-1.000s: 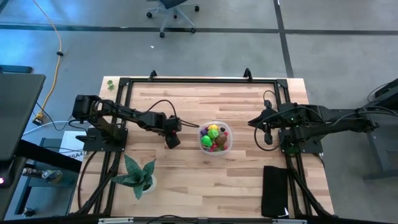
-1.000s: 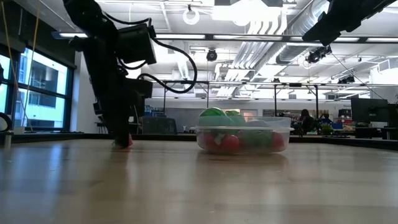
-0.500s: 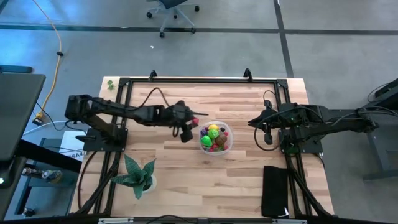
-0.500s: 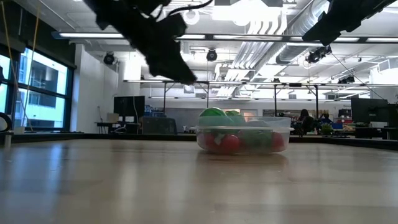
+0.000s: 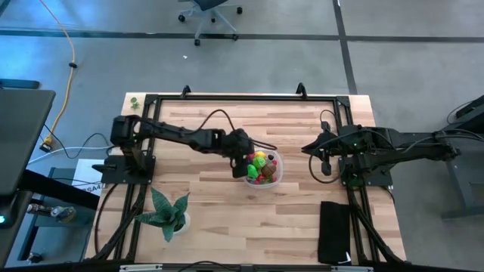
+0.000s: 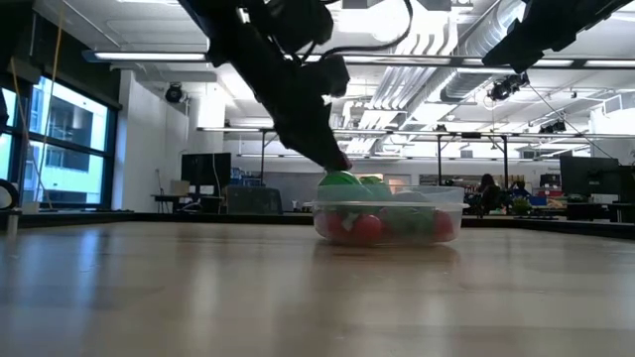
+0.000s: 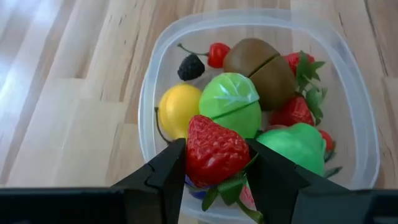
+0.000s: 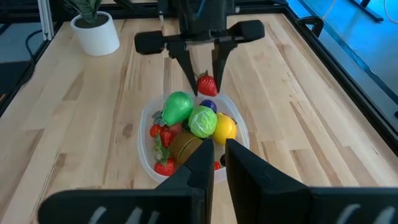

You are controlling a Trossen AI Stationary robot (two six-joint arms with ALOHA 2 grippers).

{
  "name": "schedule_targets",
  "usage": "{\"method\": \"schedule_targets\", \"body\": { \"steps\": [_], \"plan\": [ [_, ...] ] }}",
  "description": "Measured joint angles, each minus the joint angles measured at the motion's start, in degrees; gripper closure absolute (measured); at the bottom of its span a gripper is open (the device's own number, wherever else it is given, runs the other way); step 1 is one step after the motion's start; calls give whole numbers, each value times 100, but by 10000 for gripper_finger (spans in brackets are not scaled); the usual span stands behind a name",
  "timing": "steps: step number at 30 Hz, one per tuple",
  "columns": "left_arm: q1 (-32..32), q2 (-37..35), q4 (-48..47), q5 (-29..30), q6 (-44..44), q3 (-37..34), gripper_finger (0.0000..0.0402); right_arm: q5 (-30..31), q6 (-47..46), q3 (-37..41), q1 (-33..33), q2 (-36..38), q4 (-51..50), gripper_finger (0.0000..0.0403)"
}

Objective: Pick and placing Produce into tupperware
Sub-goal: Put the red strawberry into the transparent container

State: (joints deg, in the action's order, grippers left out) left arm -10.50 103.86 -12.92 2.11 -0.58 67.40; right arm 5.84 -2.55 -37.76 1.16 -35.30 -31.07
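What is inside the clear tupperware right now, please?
The tupperware holds a yellow lemon, green lettuce, a brown kiwi, a blackberry and strawberries. Lower layers are covered. The left gripper holds a strawberry above it.

Grey floor [image 5: 227, 60], office chair [image 5: 210, 13], perhaps monitors [image 6: 203, 171] behind.

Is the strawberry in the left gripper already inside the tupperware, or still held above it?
Held above: left gripper clamps the strawberry over the tupperware rim.
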Motion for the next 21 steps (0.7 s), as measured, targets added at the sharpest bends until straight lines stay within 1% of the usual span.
{"method": "schedule_targets", "body": {
  "steps": [6, 21],
  "plan": [
    [-4, 127, -7, 28, 93, 7, 259, 1, 0, 0, 0, -1, 2, 373],
    [-4, 130, -64, 35, 98, 7, 256, -1, 0, 0, 1, 2, 2, 373]
  ]
}}
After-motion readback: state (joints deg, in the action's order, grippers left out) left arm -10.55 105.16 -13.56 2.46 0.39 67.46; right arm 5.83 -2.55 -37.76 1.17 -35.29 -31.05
